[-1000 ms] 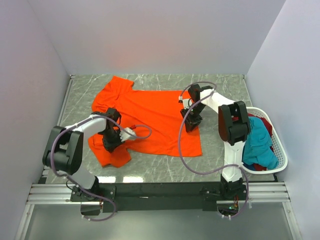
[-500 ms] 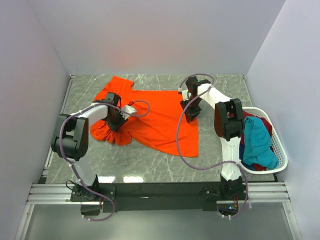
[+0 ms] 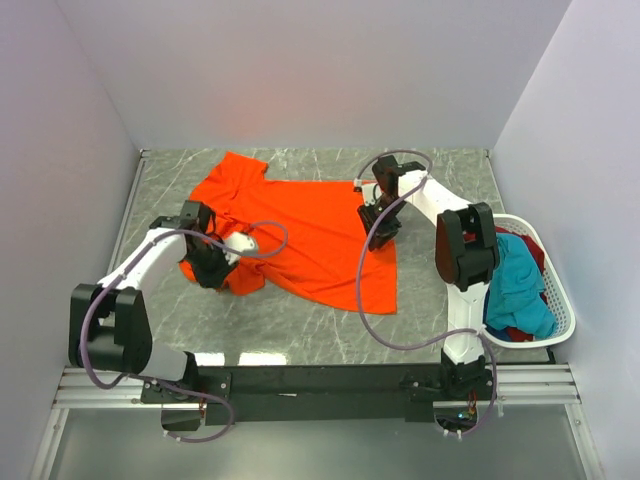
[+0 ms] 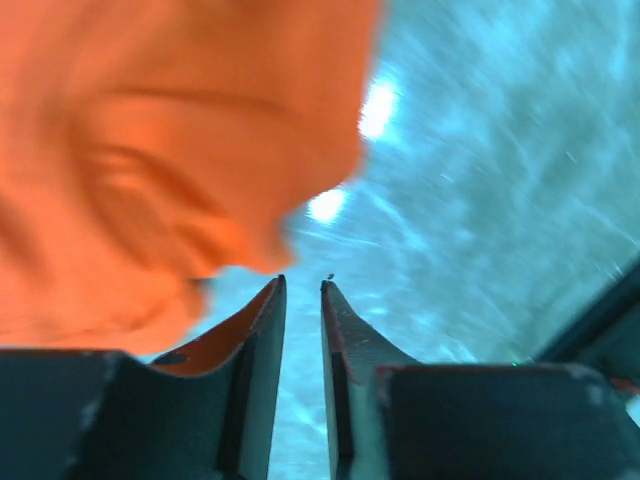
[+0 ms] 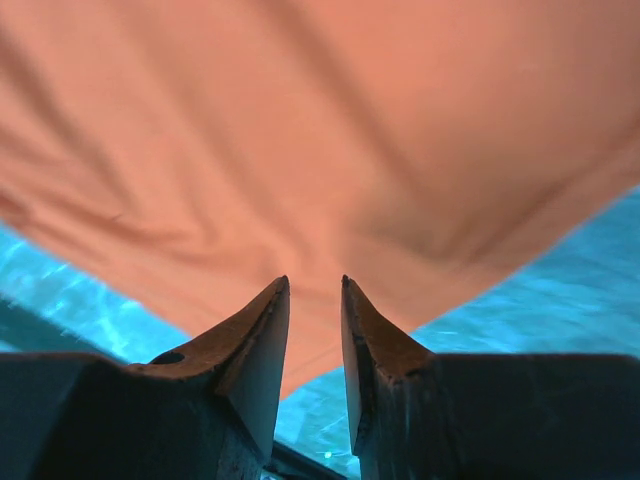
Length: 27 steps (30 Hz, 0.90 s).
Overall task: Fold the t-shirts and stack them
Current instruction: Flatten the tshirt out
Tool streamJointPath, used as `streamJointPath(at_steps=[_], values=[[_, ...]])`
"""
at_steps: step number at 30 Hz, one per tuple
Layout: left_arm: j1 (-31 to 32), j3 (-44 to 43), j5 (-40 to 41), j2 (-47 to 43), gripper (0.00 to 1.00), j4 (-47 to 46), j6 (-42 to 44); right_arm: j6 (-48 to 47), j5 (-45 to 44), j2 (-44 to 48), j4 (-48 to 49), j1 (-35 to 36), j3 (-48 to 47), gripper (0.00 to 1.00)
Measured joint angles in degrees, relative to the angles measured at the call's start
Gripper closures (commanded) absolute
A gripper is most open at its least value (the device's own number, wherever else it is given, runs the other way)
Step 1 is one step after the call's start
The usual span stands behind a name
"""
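The bright orange t-shirt (image 3: 310, 225) lies spread on the marble table, its near-left part bunched into a heap (image 3: 235, 275). My left gripper (image 3: 208, 266) hovers at the left edge of that heap. In the left wrist view the left gripper (image 4: 300, 285) is narrowly open, with bare table between the jaws and the orange cloth (image 4: 150, 150) off to the upper left. My right gripper (image 3: 379, 227) is over the shirt's right edge. In the right wrist view the right gripper (image 5: 315, 282) is open, and the orange cloth (image 5: 320, 130) lies just beyond its tips.
A white basket (image 3: 562, 305) stands at the right table edge. It holds a teal t-shirt (image 3: 517, 285), a dark red one (image 3: 535, 250) and a bit of blue cloth (image 3: 486, 298). Grey walls close in the table on three sides.
The left arm dragged the shirt's near-left flap up into a heap, then rose at the heap's edge. The right gripper moved slightly toward the far side along the shirt's right edge.
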<state>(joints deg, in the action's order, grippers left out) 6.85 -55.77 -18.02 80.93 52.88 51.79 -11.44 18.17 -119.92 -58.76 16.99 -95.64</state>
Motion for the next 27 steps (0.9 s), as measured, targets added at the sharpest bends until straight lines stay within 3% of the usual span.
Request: streamJointPath(at_steps=[3, 7, 11, 18, 27], values=[[1.1, 3.7, -0.1, 0.7, 0.79, 1.2, 1.5, 0.0, 2.4, 1.6, -0.2, 1.4, 1.3, 0.66], [4.8, 7.8, 1.5, 0.5, 0.68, -1.9, 2.1, 0.0, 4.7, 2.5, -0.4, 2.9, 3.2, 0.66], [7.3, 10.4, 4.5, 0.5, 0.66, -7.1, 1.9, 0.0, 5.4, 2.5, -0.5, 3.1, 4.6, 0.66], [6.2, 6.3, 7.1, 4.2, 0.65, -13.1, 1.7, 0.0, 5.3, 2.4, -0.4, 3.1, 4.9, 0.66], [4.0, -1.2, 6.3, 12.1, 0.55, -14.7, 1.0, 0.0, 5.3, 2.4, 0.0, 3.1, 5.7, 0.66]])
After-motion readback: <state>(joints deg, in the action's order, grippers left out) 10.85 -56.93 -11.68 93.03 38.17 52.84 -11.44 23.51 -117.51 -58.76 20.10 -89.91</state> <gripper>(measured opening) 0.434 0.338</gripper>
